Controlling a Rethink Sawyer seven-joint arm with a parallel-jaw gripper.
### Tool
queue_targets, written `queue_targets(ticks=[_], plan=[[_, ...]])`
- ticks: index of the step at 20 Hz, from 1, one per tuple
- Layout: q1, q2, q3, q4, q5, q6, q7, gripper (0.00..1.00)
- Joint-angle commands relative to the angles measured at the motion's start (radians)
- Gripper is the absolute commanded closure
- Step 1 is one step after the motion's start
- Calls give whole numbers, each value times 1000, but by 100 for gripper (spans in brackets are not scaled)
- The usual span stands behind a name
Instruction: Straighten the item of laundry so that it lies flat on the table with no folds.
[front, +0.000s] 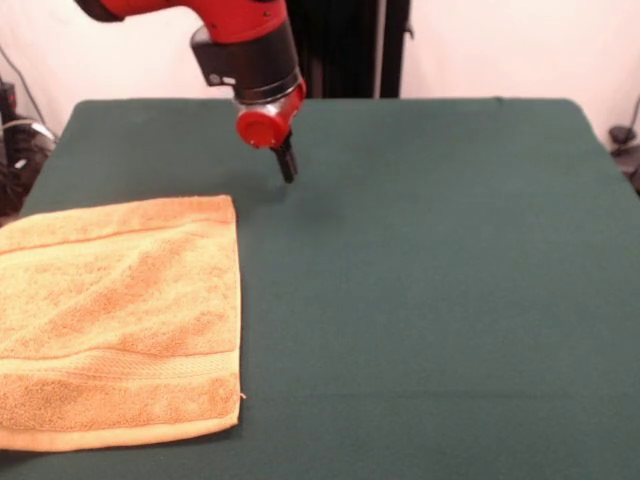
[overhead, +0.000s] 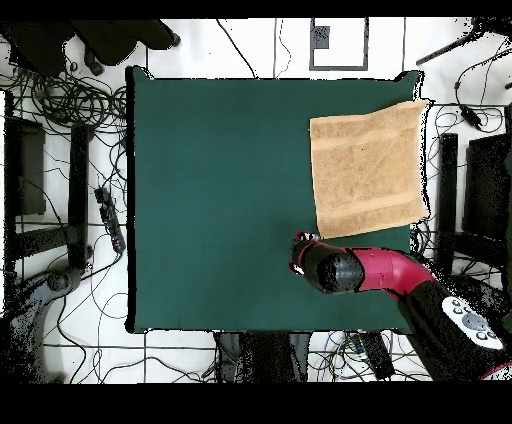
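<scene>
Pincer hangs with its tips drawn together, holding nothing, just off the towel's far corner. Nearer the camera the towel lies spread at the green counter's edge, seemingly flat; any remaining ripple wants a light outward stroke, not a lift.

Most of the green surface lies bare. Only the flat towel occupies one corner, with the arm hanging beside it.
</scene>
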Motion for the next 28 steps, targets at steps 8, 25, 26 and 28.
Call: queue_targets(ticks=[8,25,26,28], plan=[[97,87,-88,-202,-50,-5,153,100],[96,168,-126,-237,-86,-130,172,100],[96,171,-127,-234,-86,-136,174,100],[89,194,-124,-236,-82,-140,173,100]])
